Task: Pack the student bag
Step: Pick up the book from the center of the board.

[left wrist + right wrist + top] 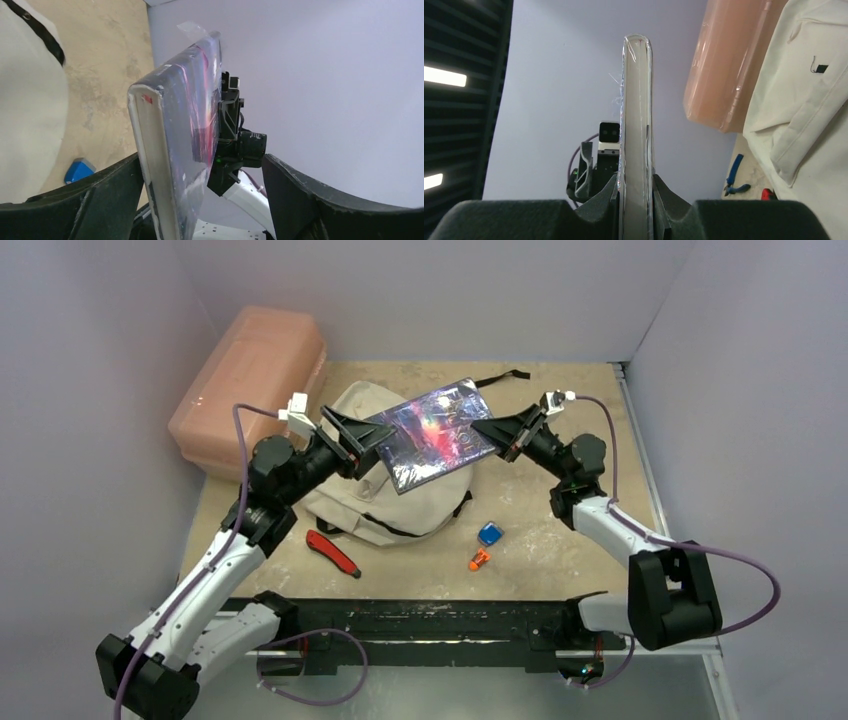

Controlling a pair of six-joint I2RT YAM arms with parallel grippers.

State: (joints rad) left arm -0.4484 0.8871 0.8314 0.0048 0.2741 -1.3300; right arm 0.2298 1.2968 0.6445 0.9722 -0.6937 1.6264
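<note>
A red cutter [333, 552], an orange piece [479, 560] and a blue piece [490, 533] lie nearest on the table [560, 540]. Behind them the student bag [350, 505] lies in the middle. Above it the right gripper [480, 427] is clamped on a wrapped book [435, 432], and the left gripper [365, 438] has its jaws apart around the other end. A pink box [250, 385] stands farthest.

Pink plastic box [250, 380] sitting far left. Shiny wrapped book [435, 430] up in the air, tilted. Red cutter [333, 552], blue piece [490, 533] and orange piece [479, 560] lying near the front.
</note>
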